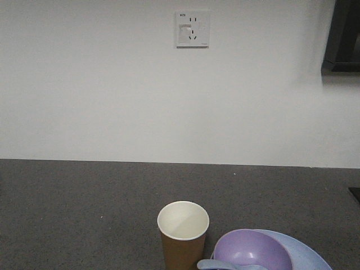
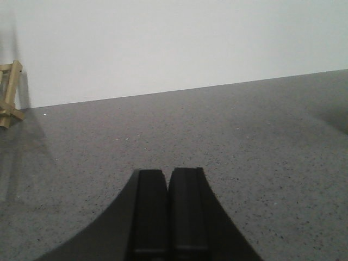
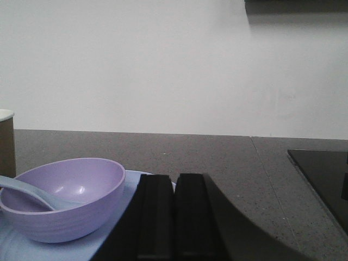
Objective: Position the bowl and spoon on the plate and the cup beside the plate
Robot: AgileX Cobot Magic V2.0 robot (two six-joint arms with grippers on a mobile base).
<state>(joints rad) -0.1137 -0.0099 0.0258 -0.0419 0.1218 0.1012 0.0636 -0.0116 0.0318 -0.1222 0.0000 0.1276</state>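
Nearby: wall socket (image 1: 192, 28), wooden frame (image 2: 10, 93) on counter (image 1: 84, 202).
Grippers: left gripper (image 2: 169, 209) and right gripper (image 3: 174, 215) pressed together, empty.
Bowl (image 3: 65, 197): on plate (image 1: 306, 250), spoon (image 3: 24, 191) inside.
Cup (image 1: 183, 233): upright, just beside plate.

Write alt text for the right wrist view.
A lavender bowl sits on a pale blue plate, a blue spoon resting inside it. The shut black right claw fills the foreground on a grey counter.
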